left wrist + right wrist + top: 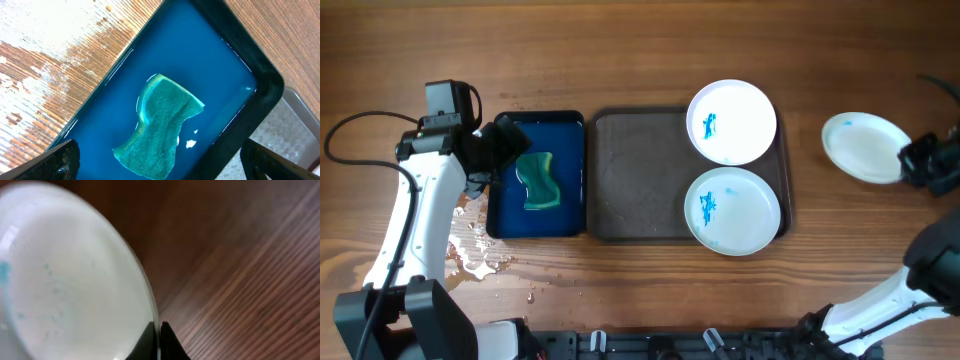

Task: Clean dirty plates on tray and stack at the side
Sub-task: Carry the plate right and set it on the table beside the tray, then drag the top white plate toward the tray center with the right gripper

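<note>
Two white plates with blue smears lie on the right end of the dark grey-brown tray [640, 175]: one at the back [731, 122], one at the front [732, 210]. A third white plate [863, 147] with a faint bluish wash is off the tray at the right, tilted. My right gripper [908, 160] is shut on its right rim; the wrist view shows the fingers [158, 332] pinching the plate's edge [75, 280]. My left gripper [505, 160] is open and empty above the blue tray [535, 125], over the green sponge [162, 127].
The deep-blue tray [240, 55] holds blue water and the green sponge [540, 182]. Water is spilled on the wooden table [470, 245] left and front of it. The left half of the dark tray is bare.
</note>
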You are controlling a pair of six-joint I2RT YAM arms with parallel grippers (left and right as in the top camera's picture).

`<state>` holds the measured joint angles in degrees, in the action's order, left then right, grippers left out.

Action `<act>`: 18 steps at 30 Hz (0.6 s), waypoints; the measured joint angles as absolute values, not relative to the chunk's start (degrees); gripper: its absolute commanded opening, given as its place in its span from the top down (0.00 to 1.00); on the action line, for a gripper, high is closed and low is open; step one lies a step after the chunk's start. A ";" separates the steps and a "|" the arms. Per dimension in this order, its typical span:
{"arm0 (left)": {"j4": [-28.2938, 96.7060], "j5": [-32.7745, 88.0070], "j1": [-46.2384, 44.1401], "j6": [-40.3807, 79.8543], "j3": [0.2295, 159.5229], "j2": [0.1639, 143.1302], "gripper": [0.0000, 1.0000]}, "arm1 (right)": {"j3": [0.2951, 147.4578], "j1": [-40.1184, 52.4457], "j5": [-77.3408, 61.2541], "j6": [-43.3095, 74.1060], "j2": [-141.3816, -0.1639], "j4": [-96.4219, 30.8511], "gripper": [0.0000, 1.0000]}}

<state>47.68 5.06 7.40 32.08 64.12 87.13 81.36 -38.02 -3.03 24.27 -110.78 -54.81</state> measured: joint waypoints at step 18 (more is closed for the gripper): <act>49.04 5.04 7.38 30.04 64.12 87.13 0.00 | 87.15 -14.20 -17.19 11.00 -102.83 -60.23 0.35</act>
<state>49.04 5.04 7.38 30.04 64.12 87.13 87.15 -14.20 -17.19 11.00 -102.83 -60.23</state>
